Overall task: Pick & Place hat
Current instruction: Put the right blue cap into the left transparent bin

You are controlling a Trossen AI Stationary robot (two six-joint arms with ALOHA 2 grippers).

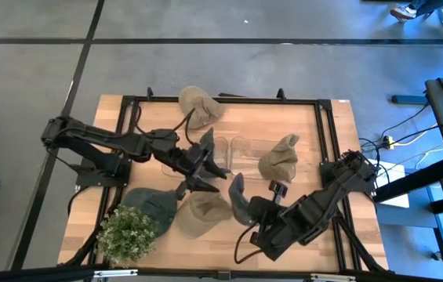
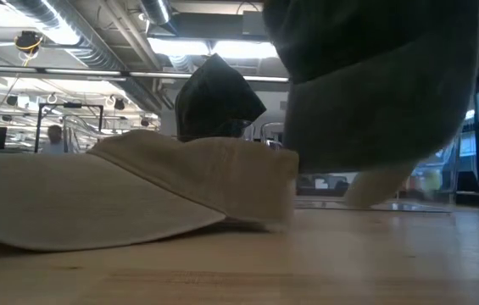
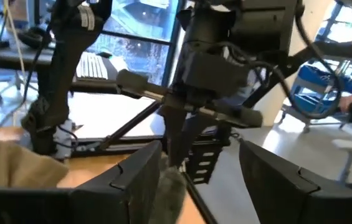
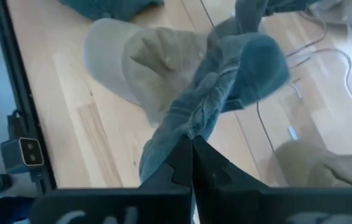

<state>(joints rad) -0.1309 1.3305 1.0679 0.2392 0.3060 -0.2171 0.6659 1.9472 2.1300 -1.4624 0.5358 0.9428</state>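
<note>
You see two matte black jointed arms, chunky housings at each joint, thin black cables trailing their links, each tipped with a two-fingered black pincer.

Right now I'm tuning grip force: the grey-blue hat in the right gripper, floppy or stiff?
Likely floppy: the grey-blue hat bunches and folds where the right gripper pinches it. Probably light, since a small pinch lifts it. It may sag and drag across the tan hat.

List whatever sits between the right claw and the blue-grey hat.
Nothing visible does. The right claw is shut directly on a fold of the blue-grey hat. The left claw is open and sits beside them near the table's middle.
</note>
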